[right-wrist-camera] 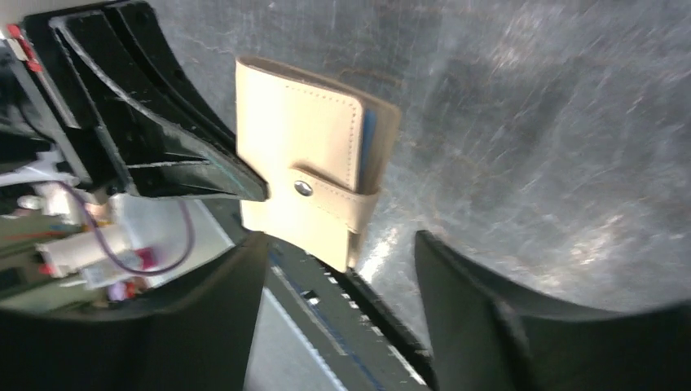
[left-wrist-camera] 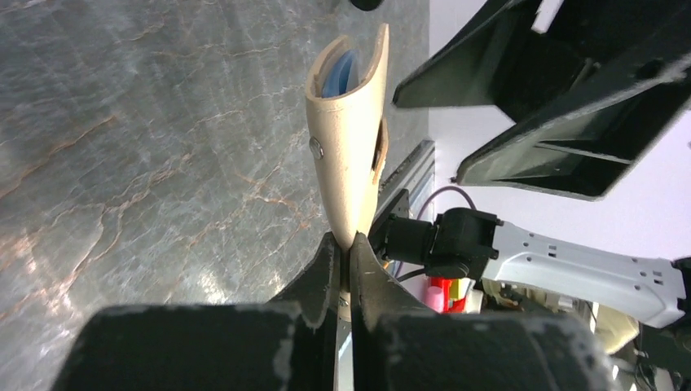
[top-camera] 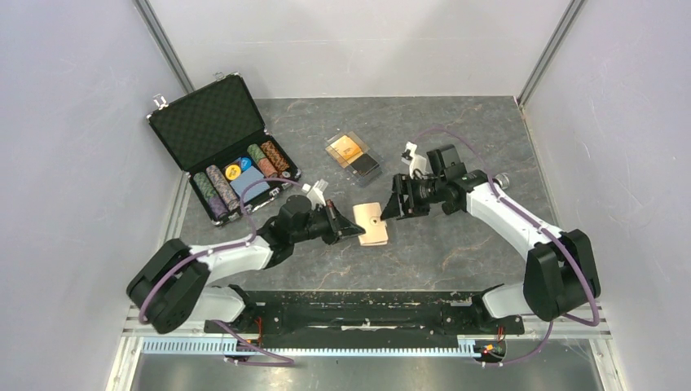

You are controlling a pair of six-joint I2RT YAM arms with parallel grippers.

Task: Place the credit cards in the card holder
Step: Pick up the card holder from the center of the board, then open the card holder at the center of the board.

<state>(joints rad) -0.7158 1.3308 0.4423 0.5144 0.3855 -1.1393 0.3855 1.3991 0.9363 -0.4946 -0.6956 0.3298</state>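
The tan card holder (top-camera: 373, 224) is folded shut, its snap tab (right-wrist-camera: 302, 188) fastened and a strip of blue lining showing at one edge. My left gripper (top-camera: 356, 230) is shut on its left edge; in the left wrist view the holder (left-wrist-camera: 350, 155) rises edge-on from the pinched jaws of that gripper (left-wrist-camera: 345, 244). My right gripper (top-camera: 389, 208) stands open just right of the holder, and in its own wrist view the gripper (right-wrist-camera: 338, 244) frames the holder (right-wrist-camera: 301, 155) without touching it. An orange-gold credit card (top-camera: 345, 147) and a dark one (top-camera: 363, 165) lie in a clear box behind.
The clear plastic box (top-camera: 352, 155) sits behind the holder. An open black poker-chip case (top-camera: 220, 147) with chips and a blue deck stands at the back left. Grey walls close in both sides, and a black rail (top-camera: 358, 314) runs along the near edge.
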